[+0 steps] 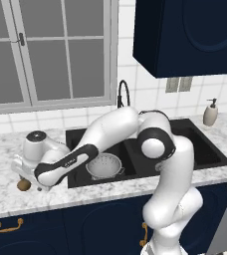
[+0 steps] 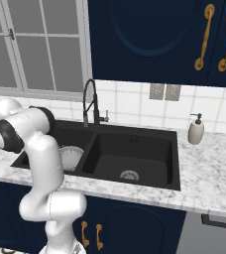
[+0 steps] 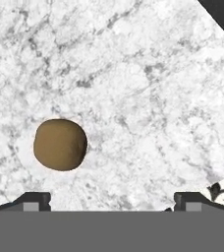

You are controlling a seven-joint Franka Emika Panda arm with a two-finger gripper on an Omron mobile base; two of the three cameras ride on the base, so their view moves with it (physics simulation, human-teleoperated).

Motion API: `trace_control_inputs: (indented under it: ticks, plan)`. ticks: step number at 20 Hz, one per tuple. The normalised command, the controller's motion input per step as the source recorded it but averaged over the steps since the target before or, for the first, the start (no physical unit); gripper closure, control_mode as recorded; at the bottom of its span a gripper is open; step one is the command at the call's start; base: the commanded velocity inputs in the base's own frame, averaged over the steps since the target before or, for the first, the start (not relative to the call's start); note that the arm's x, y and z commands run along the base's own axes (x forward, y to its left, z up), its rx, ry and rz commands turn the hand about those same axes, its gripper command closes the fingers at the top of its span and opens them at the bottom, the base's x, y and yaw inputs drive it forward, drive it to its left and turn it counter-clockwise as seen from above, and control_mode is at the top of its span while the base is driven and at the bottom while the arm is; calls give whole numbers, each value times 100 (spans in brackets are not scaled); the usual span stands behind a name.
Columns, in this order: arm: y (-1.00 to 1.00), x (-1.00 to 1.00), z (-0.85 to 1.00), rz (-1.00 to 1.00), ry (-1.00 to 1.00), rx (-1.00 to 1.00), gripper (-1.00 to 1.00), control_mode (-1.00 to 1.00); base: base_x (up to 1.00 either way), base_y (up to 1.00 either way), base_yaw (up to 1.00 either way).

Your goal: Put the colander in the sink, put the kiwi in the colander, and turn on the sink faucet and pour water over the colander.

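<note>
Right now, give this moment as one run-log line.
colander: in sink | kiwi: on counter | gripper: open above kiwi | faucet: no water seen

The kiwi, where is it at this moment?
The kiwi lies on the marble counter left of the sink, in the left base view just under the tool; the colander already sits in the left basin.

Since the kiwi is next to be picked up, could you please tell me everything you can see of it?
The kiwi is a small, brown, matte, rounded oval, whole and unmarked. It lies on the white marbled counter, left of the sink, near the counter's front edge. In the hand view it sits off to one side, nearer one fingertip, and nothing grips it. The gripper is open above it. In the left base view it peeks out beside the hand.
</note>
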Motion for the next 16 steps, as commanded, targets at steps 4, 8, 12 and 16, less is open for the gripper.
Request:
trace_control_inputs:
  ticks: [4,8,12,16]
  plan:
    - [8,12,-3,0,0,-1,-100,-100,0,0,0]
    - [14,30,0,0,0,0,-100,-100,0,0,0]
    - [17,29,-3,0,0,-2,-100,-100,0,0,0]
    - [24,26,-19,0,3,-8,-100,-100,0,0,0]
